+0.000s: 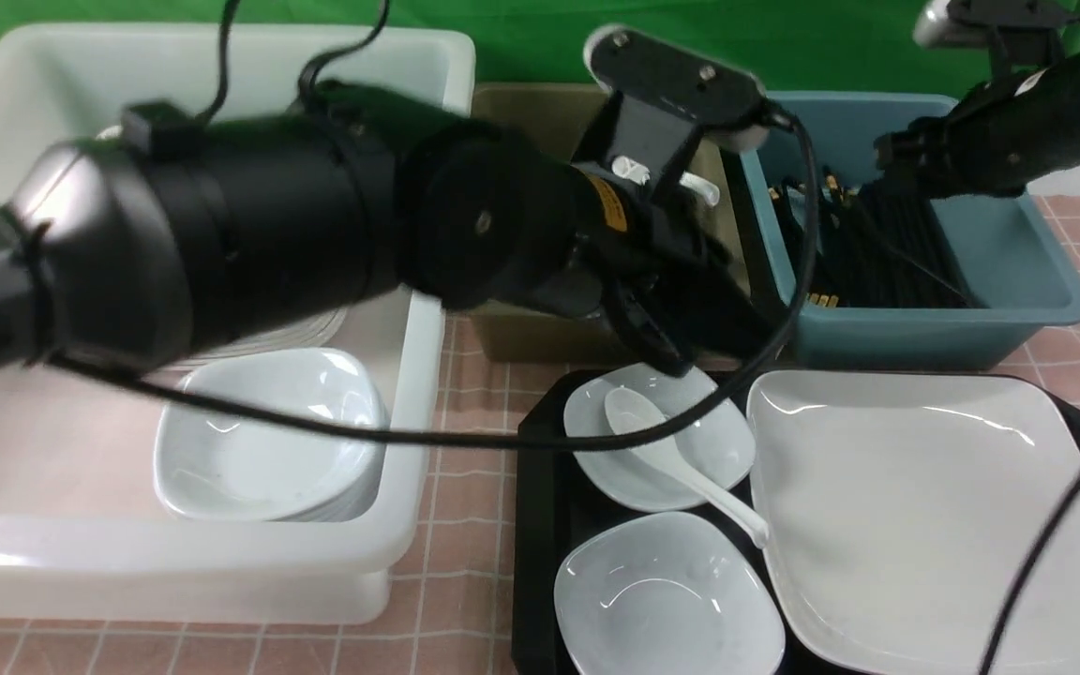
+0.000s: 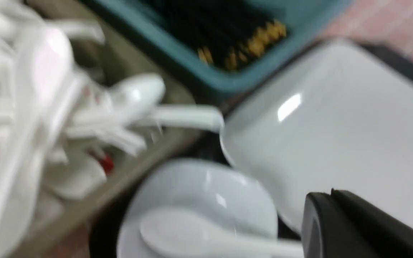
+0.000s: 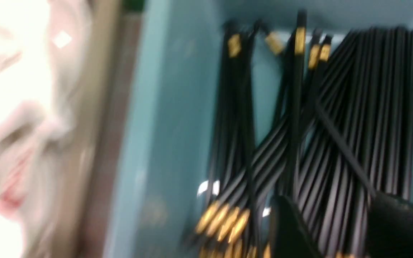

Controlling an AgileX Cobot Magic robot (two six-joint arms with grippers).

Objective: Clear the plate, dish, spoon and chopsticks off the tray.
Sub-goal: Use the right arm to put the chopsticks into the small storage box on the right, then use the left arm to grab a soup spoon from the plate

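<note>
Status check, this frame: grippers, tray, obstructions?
Left gripper over far dish, shut and empty. Right gripper open above blue tub of chopsticks. Plate, spoon in far dish, near dish on tray. Nothing seen in the way.

Your left arm lies across the front view from 9 o'clock almost to the centre, nearly level, and its wrist bends down toward 5 o'clock. The left gripper points downward. Its wrist view shows only one black finger, but its jaws are shut on nothing. Your right arm is at 2 o'clock, pointing toward 9 o'clock. The right gripper holds its two fingers apart, with a gap between them.
</note>
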